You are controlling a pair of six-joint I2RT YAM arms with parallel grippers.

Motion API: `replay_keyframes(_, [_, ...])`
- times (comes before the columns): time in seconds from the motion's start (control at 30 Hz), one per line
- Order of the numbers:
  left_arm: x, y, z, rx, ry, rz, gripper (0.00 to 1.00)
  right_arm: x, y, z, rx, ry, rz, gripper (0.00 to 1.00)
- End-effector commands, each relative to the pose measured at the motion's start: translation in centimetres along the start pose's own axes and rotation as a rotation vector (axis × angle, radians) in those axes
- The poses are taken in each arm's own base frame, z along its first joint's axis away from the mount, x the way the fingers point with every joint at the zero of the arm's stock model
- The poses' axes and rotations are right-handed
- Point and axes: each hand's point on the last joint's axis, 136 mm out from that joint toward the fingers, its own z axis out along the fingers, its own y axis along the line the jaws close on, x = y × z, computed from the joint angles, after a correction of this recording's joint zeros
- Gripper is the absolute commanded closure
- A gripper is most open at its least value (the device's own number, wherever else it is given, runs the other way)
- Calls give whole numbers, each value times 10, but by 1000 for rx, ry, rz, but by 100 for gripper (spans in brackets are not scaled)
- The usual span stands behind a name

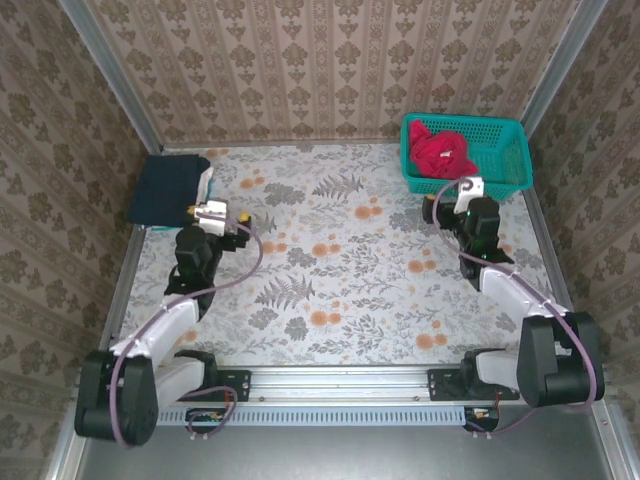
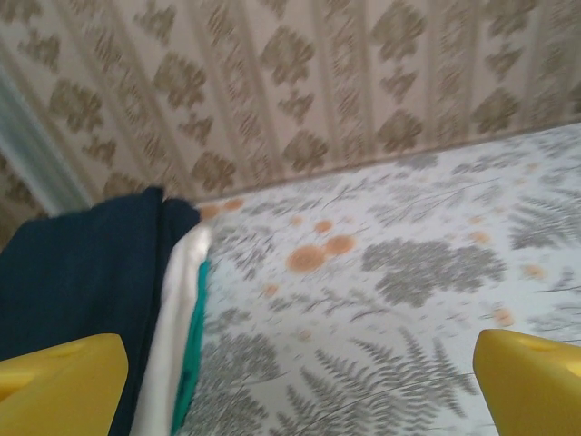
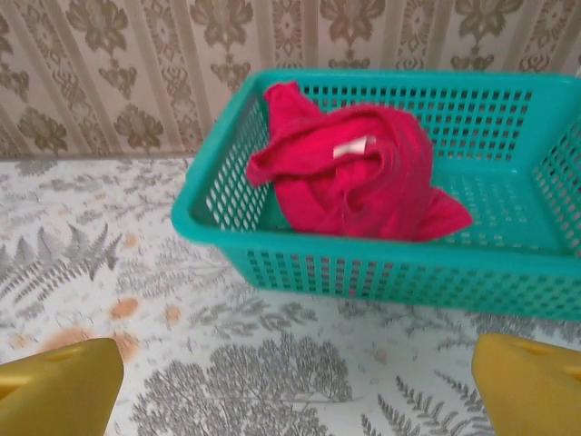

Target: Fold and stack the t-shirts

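Red tee (image 3: 354,177) lies crumpled in the basket (image 3: 381,272) at the far right corner of the table (image 1: 340,275) — folded stack (image 2: 82,263) at the far left. Left gripper (image 2: 300,386) and right gripper (image 3: 298,386) — jaws spread wide, empty.

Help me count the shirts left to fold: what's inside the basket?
One crumpled red tee at the left end of the basket; the rest of its floor looks bare. Anything beneath the tee is covered.
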Motion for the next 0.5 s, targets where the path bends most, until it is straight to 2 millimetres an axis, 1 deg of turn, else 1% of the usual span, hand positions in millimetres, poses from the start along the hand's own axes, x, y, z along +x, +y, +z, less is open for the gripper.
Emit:
replay_keyframes(0.0, [-5,-36,-10,130,38,47,0,-11,-2,6,24,113,23,0])
replay_keyframes(0.07, [-15,-58,-15,200,24,59,0,-28,-4,20,35,136,31,0])
replay_keyframes(0.13, [-20,-82,-22,273,15,68,0,-36,-7,42,48,171,42,0])
replay_keyframes(0.17, [-21,-97,-26,318,12,74,0,-40,-10,53,58,191,52,0])
replay_keyframes(0.27, [-15,-130,-35,411,37,105,0,-49,-18,85,84,227,80,0])
replay_keyframes(0.37, [-9,-154,-43,468,56,109,0,-48,-27,117,112,265,112,0])
replay_keyframes(0.47, [-3,-167,-47,490,72,115,0,-33,-35,150,136,317,129,0])
